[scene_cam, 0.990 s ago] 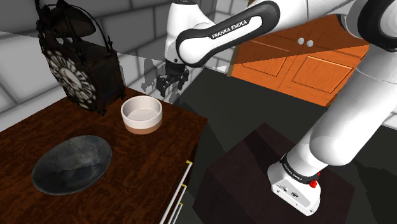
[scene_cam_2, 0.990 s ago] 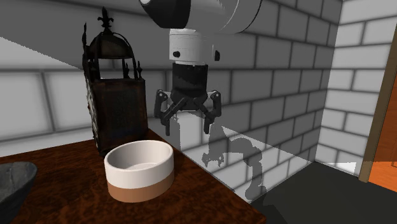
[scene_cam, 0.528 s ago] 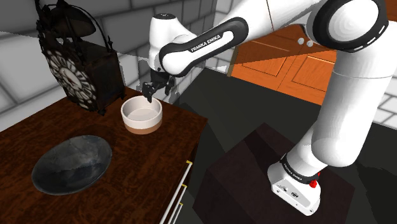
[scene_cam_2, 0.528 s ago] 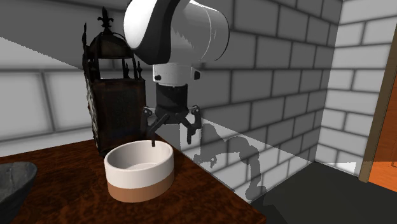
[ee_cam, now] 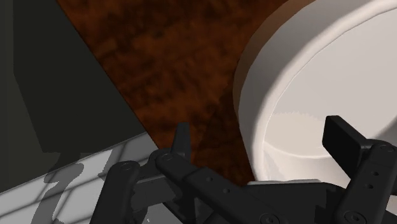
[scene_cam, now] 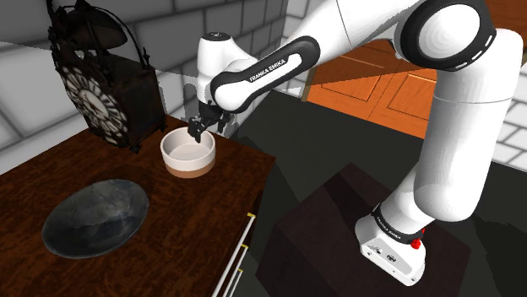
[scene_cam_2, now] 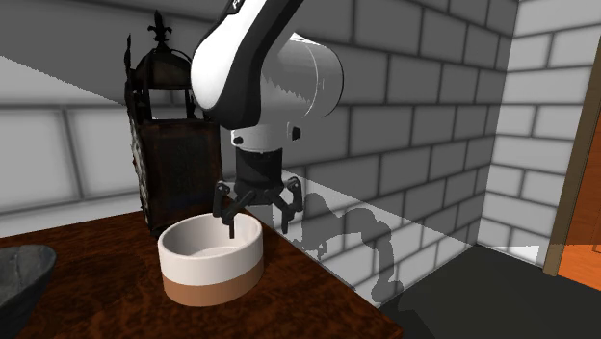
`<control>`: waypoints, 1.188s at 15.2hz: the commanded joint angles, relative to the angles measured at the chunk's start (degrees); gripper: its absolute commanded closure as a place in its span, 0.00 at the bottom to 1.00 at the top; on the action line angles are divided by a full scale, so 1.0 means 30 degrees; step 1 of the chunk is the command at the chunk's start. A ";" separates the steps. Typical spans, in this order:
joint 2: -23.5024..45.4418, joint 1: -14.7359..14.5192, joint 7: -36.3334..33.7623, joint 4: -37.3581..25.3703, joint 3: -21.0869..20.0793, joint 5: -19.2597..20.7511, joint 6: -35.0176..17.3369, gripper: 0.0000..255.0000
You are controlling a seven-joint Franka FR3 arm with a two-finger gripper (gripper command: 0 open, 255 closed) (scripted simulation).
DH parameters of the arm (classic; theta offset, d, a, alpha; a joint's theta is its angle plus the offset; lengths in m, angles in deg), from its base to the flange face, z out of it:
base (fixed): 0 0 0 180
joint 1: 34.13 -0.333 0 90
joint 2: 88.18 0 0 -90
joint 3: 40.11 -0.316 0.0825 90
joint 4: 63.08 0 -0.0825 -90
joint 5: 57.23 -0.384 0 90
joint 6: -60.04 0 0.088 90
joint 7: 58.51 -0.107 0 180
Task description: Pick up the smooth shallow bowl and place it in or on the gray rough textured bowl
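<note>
Fingers [ee_cam: 347, 143] stand spread apart and grip nothing yet. In the wrist view one hangs over the inside of the white bowl [ee_cam: 318, 76] and the other over the dark wood just outside it, so the bowl's wall sits between them without being pinched. You can see the same from the second exterior view: the gripper [scene_cam_2: 258, 217] is low at the far rim of the white bowl [scene_cam_2: 210, 258], with one finger dipping inside. The bowl itself, white with a tan band round its base, rests flat on the table [scene_cam: 194, 228] near the corner, just in front of the ornate clock [scene_cam: 105, 80]. The gray bowl [scene_cam: 95, 217] lies well apart from it, toward the shoulder view's lower left, with nothing in it. So you are early in the job: the approach looks done, but the grasp, the lift, the carry across the table and the release into the gray bowl are all left to do. I would judge closing on that rim to be your next step.
</note>
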 commanded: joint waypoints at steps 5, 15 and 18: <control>0.0035 -0.0002 -0.0002 -0.0006 0.0011 0.0016 -0.0035 0.00; 0.0037 -0.0002 -0.0002 -0.0006 0.0012 0.0017 -0.0037 1.00; -0.0408 0.0091 0.0156 -0.0186 -0.0120 -0.0220 0.0564 1.00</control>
